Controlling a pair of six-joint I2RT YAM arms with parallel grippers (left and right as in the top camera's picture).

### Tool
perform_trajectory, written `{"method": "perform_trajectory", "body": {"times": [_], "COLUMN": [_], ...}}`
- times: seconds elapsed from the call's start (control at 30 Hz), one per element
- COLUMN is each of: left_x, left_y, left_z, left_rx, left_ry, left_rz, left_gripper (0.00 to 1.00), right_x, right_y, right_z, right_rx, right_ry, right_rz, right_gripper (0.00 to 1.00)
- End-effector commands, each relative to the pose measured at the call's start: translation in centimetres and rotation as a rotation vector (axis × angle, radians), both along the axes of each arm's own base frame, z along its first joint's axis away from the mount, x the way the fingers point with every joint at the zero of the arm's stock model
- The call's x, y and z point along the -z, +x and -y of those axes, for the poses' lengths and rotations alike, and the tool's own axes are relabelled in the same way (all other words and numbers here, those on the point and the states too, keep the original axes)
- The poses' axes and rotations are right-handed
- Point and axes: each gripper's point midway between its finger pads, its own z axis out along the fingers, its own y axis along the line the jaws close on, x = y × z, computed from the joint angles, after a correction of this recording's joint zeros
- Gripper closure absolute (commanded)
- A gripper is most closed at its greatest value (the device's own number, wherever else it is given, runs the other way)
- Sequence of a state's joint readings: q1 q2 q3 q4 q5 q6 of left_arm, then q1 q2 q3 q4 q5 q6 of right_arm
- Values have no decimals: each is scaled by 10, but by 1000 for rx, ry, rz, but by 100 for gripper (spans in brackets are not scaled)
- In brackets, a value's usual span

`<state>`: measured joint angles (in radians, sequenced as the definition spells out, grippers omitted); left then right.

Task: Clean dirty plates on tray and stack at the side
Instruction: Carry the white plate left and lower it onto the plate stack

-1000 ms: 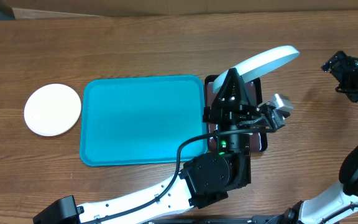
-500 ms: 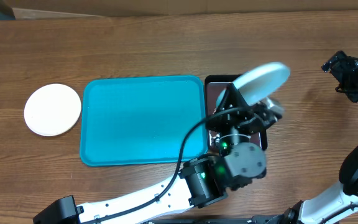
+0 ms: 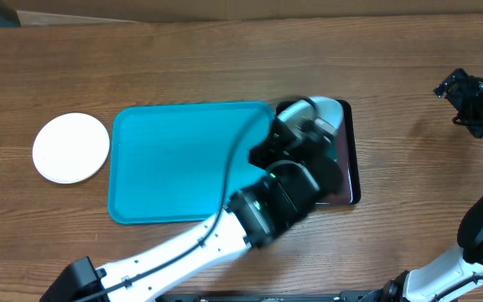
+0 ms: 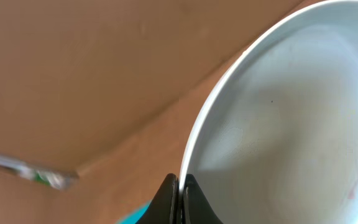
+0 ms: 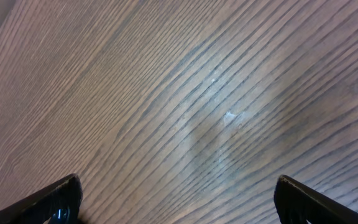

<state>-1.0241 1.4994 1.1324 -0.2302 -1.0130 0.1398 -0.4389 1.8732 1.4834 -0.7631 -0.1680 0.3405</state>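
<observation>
A: Down it's come: the left gripper [image 4: 179,186] has swung its plate [image 4: 291,124] low over the black tray [image 3: 352,159], fingers pinched hard on the rim.
B: Where's that against the turquoise tray [image 3: 183,168]?
A: Just off its right end, plate tilted. Far right, the right gripper [image 5: 178,186] hangs spread wide above bare wooden table [image 5: 216,93]. One white plate [image 3: 71,148] lies left of the turquoise tray.

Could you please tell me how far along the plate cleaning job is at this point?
Done: the turquoise tray holds no plates, and a white plate sits beside it. In hand: the left tool is shut on the rim of a second plate above the black tray. Left: stacking it on the white one. The right tool is open, holding nothing.
</observation>
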Motion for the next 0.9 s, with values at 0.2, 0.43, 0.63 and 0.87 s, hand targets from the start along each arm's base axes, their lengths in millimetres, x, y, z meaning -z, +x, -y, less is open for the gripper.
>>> {"method": "perform_trajectory", "body": {"times": [0.2,0.43,0.63,0.87], "left_x": [65,101,111,116], "left_y": [63,71,31,-41], "left_z": [-84,-241,-377,-487], "left_rx": [-212,-584,-884,-1196], "left_ry": [-670,-1090,-1354,-1486], "left_rz": [-392,-570,-497,-303], "left_gripper": [96,96,96,96], "right_x": [-10,-10,-10,-10], "right_y": [4,4,4,4], "right_z": [3,3,3,3], "right_rx": [5,5,5,5], "right_ry": [-11,-11,-11,-12], "right_rz": [24,24,24,24], "right_gripper": [0,0,0,0]}}
